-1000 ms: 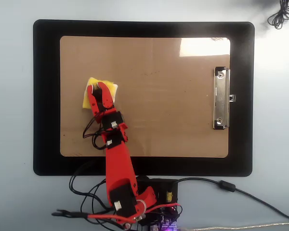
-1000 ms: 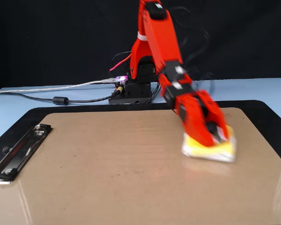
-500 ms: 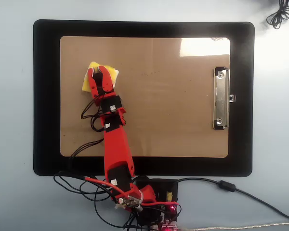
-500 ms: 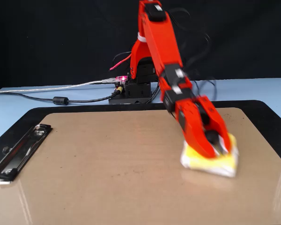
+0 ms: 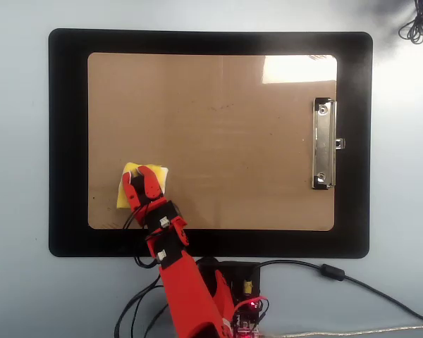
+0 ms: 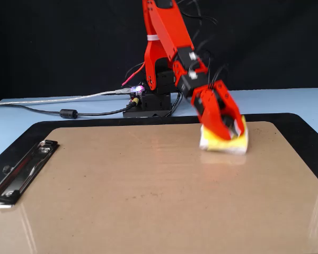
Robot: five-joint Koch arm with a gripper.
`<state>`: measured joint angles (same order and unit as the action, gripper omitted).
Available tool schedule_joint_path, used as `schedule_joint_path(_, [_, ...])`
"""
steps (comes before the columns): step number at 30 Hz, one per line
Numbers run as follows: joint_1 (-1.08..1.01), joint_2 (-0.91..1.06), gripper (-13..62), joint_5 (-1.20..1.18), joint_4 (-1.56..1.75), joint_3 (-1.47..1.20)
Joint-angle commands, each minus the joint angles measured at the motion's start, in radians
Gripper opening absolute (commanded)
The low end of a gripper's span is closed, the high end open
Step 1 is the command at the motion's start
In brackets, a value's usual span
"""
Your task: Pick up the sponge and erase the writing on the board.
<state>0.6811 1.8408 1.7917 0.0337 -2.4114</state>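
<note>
Overhead view: the red claw [image 5: 142, 184] clamps the yellow sponge [image 5: 142, 187] on the clipboard [image 5: 218, 141], near its lower-left corner. A further drag towards that edge could push the soft foam off onto the black mat [image 5: 69, 141]. No writing shows.

Fixed view: the sponge [image 6: 225, 138] looks tilted, so uneven pressure could leave faint specks on the glossy brown board [image 6: 148, 201].

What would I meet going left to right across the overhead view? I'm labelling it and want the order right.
Table → black mat → board, with the sponge held in the claw near its left end → metal clip → mat again → table.
</note>
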Motion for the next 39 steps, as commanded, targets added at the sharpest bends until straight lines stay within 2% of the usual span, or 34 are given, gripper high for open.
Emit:
schedule_joint_path(1, [0.063,0.101,-8.1,0.055,-0.048,0.023])
schedule_joint_path(10, [0.195,0.092,-8.0,0.089,-0.078,0.051])
schedule_joint_path(29, [0.216,-0.218,-7.6,0.086,-0.04,0.273])
schedule_joint_path(30, [0.216,-0.219,-5.3,0.086,-0.035,0.273])
schedule_joint_path(34, [0.239,-0.212,27.2,0.078,-0.041,0.273])
schedule_joint_path(35, [0.247,-0.199,31.7,0.077,-0.044,0.273])
schedule_joint_path(39, [0.249,-0.077,33.1,0.078,-0.087,0.264])
